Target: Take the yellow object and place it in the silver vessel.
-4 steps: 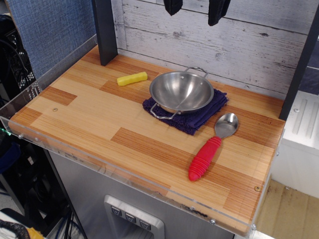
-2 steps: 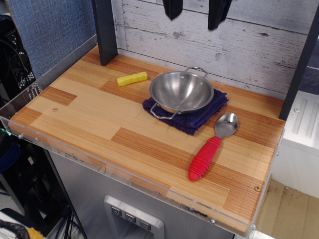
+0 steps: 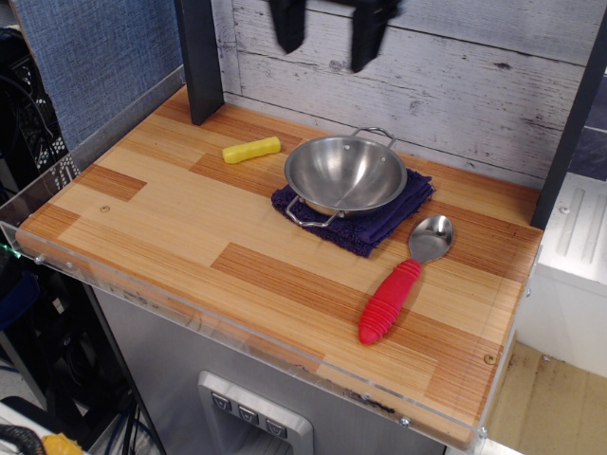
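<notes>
The yellow object (image 3: 251, 150), a short stubby bar, lies on the wooden table at the back left. The silver vessel (image 3: 345, 175), a shiny round pan with two wire loop handles, sits empty on a dark purple cloth (image 3: 379, 223) to the right of the bar. My gripper (image 3: 327, 43) hangs at the top of the view, high above the table and behind the pan. Its two black fingers (image 3: 287, 24) stand apart, open and empty. Only the finger ends show; the rest is cut off by the frame.
A metal spoon with a red ribbed handle (image 3: 398, 289) lies to the right front of the pan. A dark post (image 3: 199, 57) stands at the back left. A plank wall runs behind the table. A clear plastic lip edges the front (image 3: 237, 327).
My gripper has moved left and come lower into view; its fingers now show further down the frame. The bar, pan and spoon have not moved.
</notes>
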`<action>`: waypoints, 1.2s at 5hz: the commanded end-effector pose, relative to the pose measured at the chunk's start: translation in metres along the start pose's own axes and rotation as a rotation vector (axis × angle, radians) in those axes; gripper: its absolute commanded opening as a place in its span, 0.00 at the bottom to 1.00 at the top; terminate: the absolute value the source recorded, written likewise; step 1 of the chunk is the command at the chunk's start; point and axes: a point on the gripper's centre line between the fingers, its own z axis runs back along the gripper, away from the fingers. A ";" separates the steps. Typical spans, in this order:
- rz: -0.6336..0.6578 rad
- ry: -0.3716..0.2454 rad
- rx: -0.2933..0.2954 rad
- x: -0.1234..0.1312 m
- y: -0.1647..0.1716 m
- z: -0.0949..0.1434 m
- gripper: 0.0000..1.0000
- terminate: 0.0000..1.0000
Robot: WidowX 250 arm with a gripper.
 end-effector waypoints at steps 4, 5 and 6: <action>-0.108 -0.032 -0.022 0.022 0.065 -0.085 1.00 0.00; -0.128 -0.029 -0.014 0.032 0.055 -0.094 1.00 0.00; -0.144 -0.026 0.007 0.035 0.058 -0.097 1.00 0.00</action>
